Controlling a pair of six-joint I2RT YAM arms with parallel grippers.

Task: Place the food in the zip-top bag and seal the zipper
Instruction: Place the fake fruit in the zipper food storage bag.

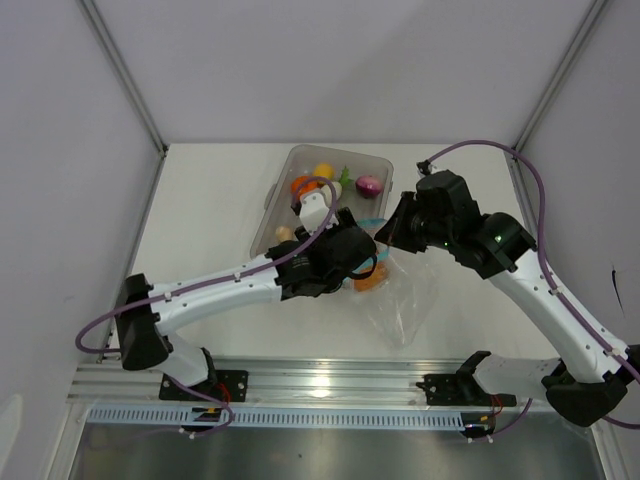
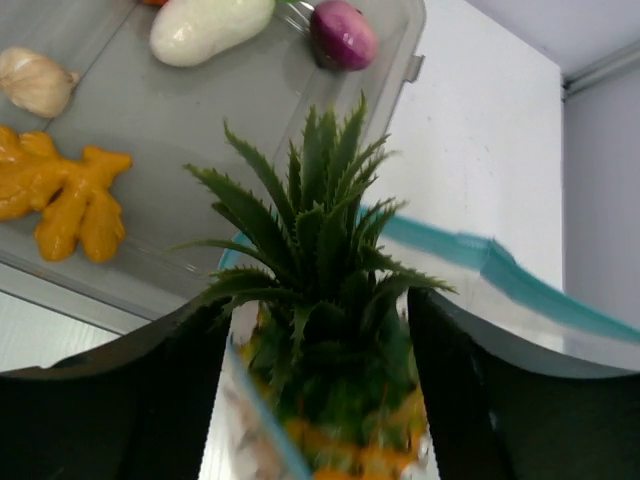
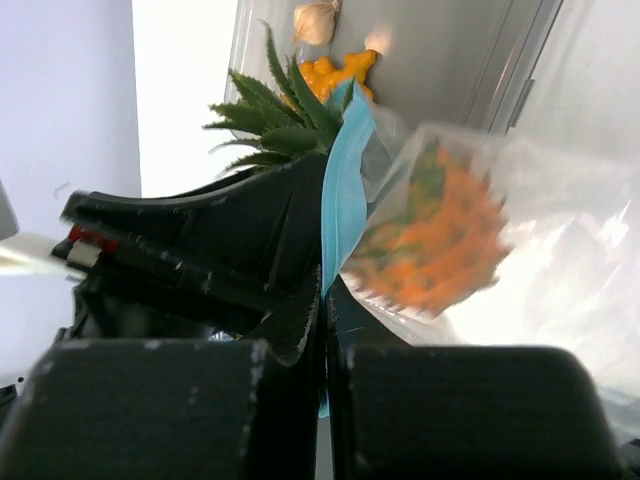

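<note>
Right wrist: right pincer point(image 3: 325, 292) clamps zipper point(image 3: 342, 190); left pincer point(image 2: 318, 305) wide, seemingly clear of pineapple point(image 2: 322, 350).

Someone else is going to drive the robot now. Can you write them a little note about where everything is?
Left hand: open, fingers either side of the pineapple.
Right hand: shut on the blue strip of the bag, holding its mouth.
Done: pineapple's body is inside the bag, leaves poking out.
Left to do: radish, onion, garlic, ginger and the rest sit in the tray. Bag them, then seal the strip.
</note>
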